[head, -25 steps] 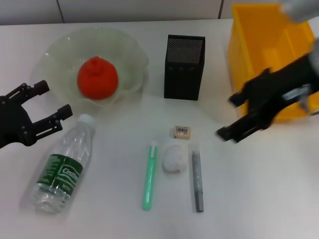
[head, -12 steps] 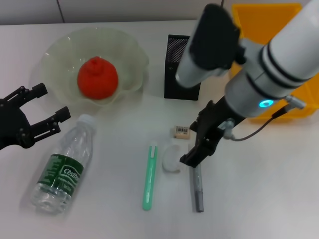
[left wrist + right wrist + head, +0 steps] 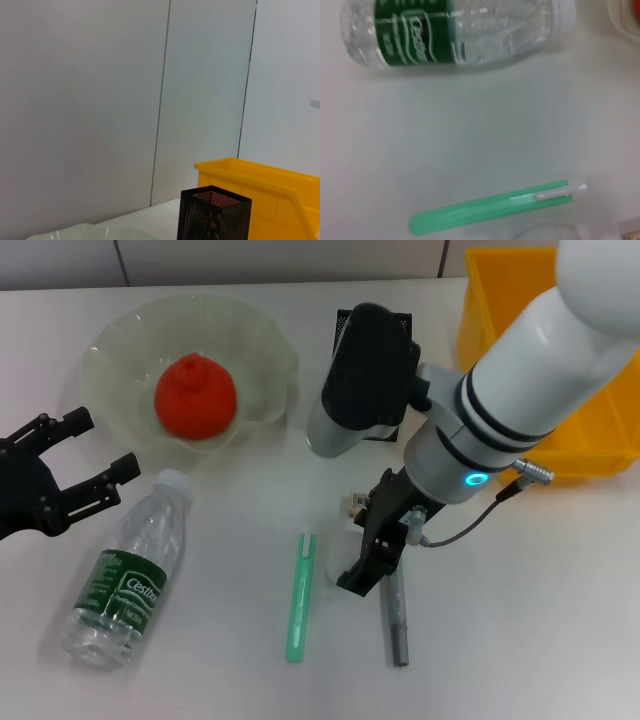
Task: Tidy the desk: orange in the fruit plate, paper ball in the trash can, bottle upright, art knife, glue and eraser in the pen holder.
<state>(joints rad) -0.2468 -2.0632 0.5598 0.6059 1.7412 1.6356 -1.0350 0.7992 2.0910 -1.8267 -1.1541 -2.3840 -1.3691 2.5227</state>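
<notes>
Head view. The red-orange round orange [image 3: 195, 396] sits inside the pale green translucent glass fruit plate with the ruffled rim [image 3: 262, 345]; that step looks done. The small clear plastic bottle with the dark green label [image 3: 127, 579] lies on its side on the white table [image 3: 520, 640], cap toward the plate. The left gripper [image 3: 88, 455] hovers just beside the cap, fingers apart and empty. The right gripper [image 3: 368, 552] is low over the centre of the table, black fingers pointing down where the paper ball lies; they are apart. The black square mesh pen holder [image 3: 396, 325] and tiny beige eraser [image 3: 355, 504] are mostly covered by the right arm. The slim green plastic stick [image 3: 299, 597] and the grey stick [image 3: 397, 625] lie flat on either side of the gripper. The bright yellow rectangular trash can [image 3: 500, 300] is at the right edge.

Left wrist view. Only the wall, pen holder [image 3: 213, 216], trash can [image 3: 272, 187] and a sliver of plate rim show; no fingers visible.

Right wrist view. Bottle [image 3: 455, 30] and green stick [image 3: 495, 206] visible; own fingers not shown.

Risk: the fingers, descending between two sticks lying close by, could nudge either, or the eraser.

Hidden: part of the paper ball; which stick is knife or glue.
</notes>
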